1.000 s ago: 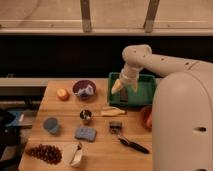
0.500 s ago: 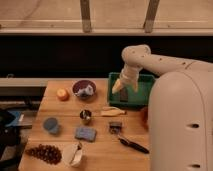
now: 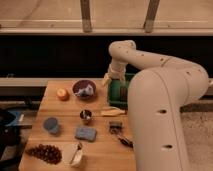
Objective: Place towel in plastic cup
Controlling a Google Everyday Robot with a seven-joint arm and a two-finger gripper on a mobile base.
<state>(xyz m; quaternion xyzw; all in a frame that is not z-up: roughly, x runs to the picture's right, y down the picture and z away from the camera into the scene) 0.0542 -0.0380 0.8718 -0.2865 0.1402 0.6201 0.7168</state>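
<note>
The towel (image 3: 86,91), a small whitish-grey cloth, lies in the purple bowl (image 3: 80,85) at the back of the wooden table (image 3: 67,112). The plastic cup (image 3: 51,125), short and blue-grey, stands upright near the table's left edge, well in front of the bowl. My gripper (image 3: 107,80) hangs above the table's back right part, just right of the bowl and higher than it, over the left edge of a green bin (image 3: 119,93). Its pale fingers stand open and hold nothing.
An orange (image 3: 62,93) sits left of the bowl. A metal cup (image 3: 86,116), a blue sponge (image 3: 85,133), a banana (image 3: 112,111), dark grapes (image 3: 44,152) and a white object (image 3: 75,155) lie on the table. My arm's white bulk (image 3: 160,115) covers the right side.
The arm has swung left, and the gripper has shifted a little left towards the purple bowl. The objects on the table have not moved.
</note>
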